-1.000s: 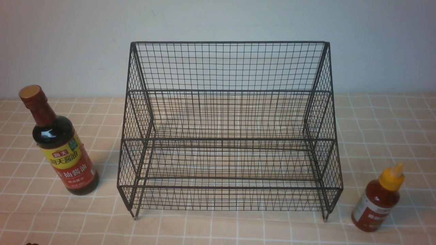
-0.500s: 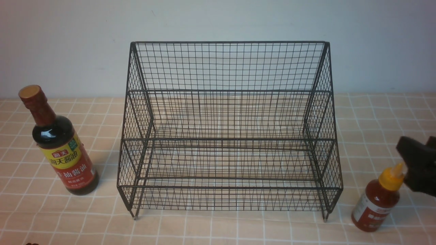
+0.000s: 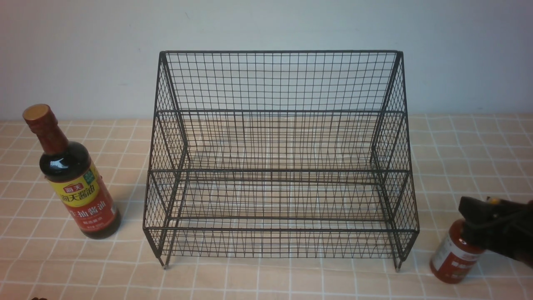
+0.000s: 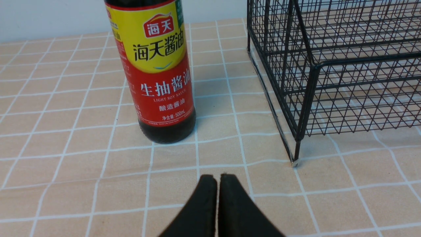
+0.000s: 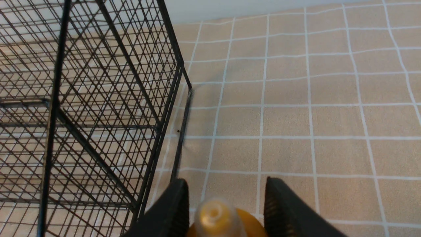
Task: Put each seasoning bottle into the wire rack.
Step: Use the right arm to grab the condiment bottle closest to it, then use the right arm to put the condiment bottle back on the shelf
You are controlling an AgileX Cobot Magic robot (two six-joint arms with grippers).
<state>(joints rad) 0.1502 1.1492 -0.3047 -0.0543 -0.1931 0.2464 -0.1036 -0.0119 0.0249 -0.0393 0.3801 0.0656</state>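
The tall dark soy-sauce bottle stands upright left of the black wire rack, which holds nothing. The short red-sauce bottle stands right of the rack's front corner. My right gripper is down over its yellow nozzle cap. The two fingers stand either side of the cap with gaps, open. In the front view the gripper hides most of the cap. My left gripper hangs shut and empty over the cloth, short of the soy-sauce bottle.
A peach tablecloth with a white grid covers the table up to a pale wall behind the rack. The rack's right front leg stands close to the red-sauce bottle.
My right gripper came into view from the right and dropped over the red-sauce bottle's cap. Both bottles and the rack stayed in place. The left gripper has not changed.
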